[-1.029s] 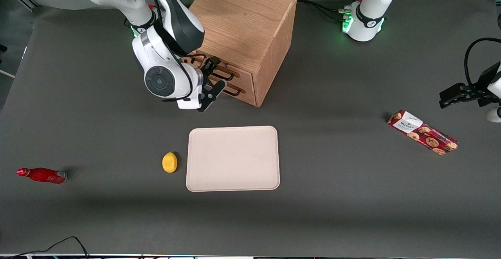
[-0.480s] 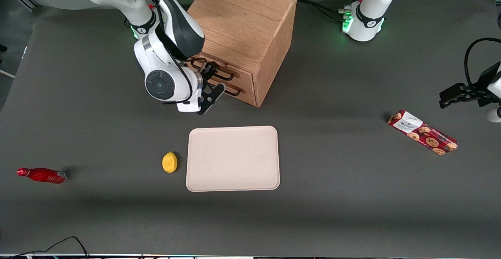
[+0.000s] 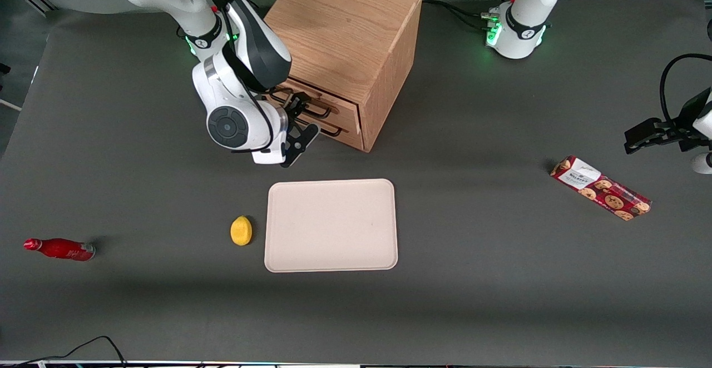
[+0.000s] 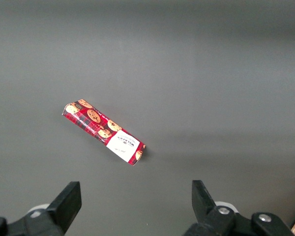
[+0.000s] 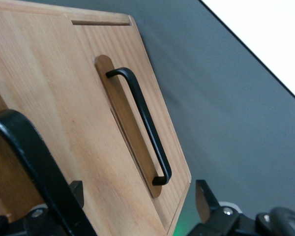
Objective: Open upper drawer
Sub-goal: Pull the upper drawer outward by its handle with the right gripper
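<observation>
The oak cabinet (image 3: pixel 345 29) stands at the table's end farthest from the front camera, its upper drawer front slightly out, the lower one flush. The upper drawer (image 3: pixel 340 110) has a thin black bar handle (image 3: pixel 319 109), which in the right wrist view is the big black bar (image 5: pixel 29 152) close by one finger. The lower drawer's handle (image 3: pixel 331 130) (image 5: pixel 142 123) shows whole. My gripper (image 3: pixel 303 119) (image 5: pixel 140 194) is right in front of the drawer fronts, open, its fingers (image 5: pixel 205 196) wide apart and holding nothing.
A beige tray (image 3: pixel 331 257) lies nearer the front camera than the cabinet, with a yellow lemon (image 3: pixel 241 230) beside it. A red bottle (image 3: pixel 58 248) lies toward the working arm's end. A cookie box (image 3: pixel 601 187) (image 4: pixel 104 132) lies toward the parked arm's end.
My gripper and wrist have crept a little lower. The upper drawer has come out slightly.
</observation>
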Tool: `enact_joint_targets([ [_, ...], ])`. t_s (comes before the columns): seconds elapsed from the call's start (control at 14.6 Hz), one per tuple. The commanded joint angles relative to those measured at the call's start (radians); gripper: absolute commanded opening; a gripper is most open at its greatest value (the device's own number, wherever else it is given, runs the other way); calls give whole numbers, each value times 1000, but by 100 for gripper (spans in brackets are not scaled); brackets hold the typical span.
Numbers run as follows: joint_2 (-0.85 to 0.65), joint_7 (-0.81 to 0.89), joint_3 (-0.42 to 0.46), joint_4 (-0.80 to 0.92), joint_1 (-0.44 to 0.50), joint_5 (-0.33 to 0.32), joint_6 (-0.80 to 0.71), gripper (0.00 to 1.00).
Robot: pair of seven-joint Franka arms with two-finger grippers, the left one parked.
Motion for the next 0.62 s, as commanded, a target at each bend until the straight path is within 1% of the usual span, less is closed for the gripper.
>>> enact_joint_targets([
  [0.0,10,-31,4,3,-23,8,24,100],
  [0.55,60,-100,2,89,-88,7,24,100],
])
